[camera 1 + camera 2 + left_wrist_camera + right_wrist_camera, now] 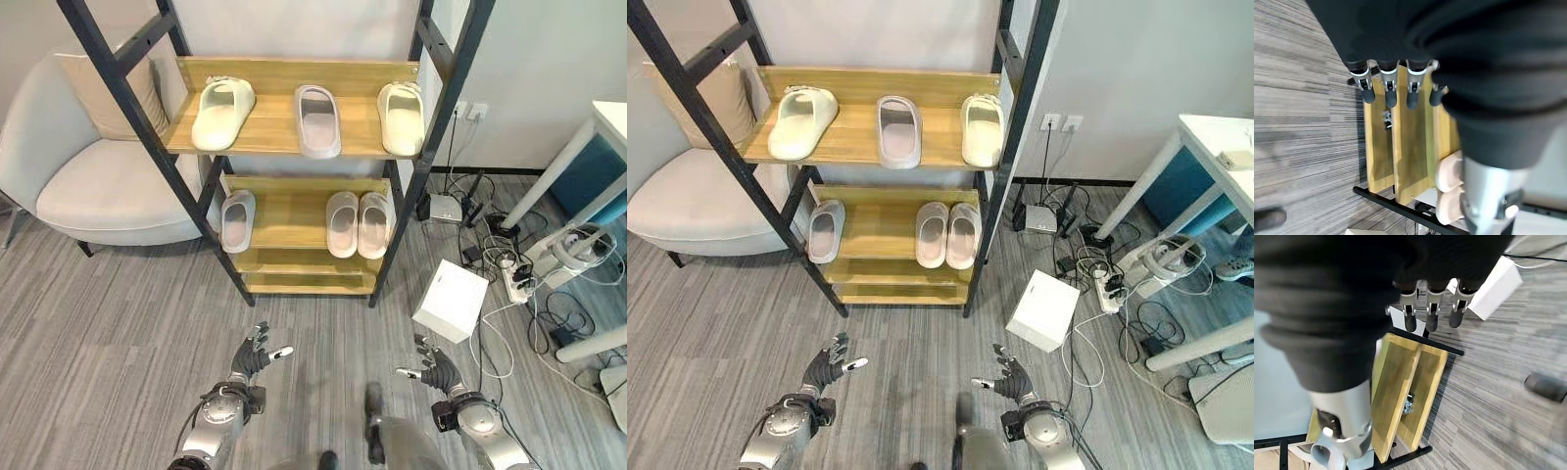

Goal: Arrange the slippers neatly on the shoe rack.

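Six slippers (318, 119) sit on the shoe rack (294, 211) (no legible labels); left hand (253, 358) and right hand (437, 371) open, empty.

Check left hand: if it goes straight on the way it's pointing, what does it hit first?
Likely the shoe rack's lowest wooden shelf. The left hand, open and empty, points across bare floor toward it. Depth is uncertain, so it could meet the floor first.

Grey wood-grain floor (118, 323), pale armchair (88, 176), white walls (549, 69).
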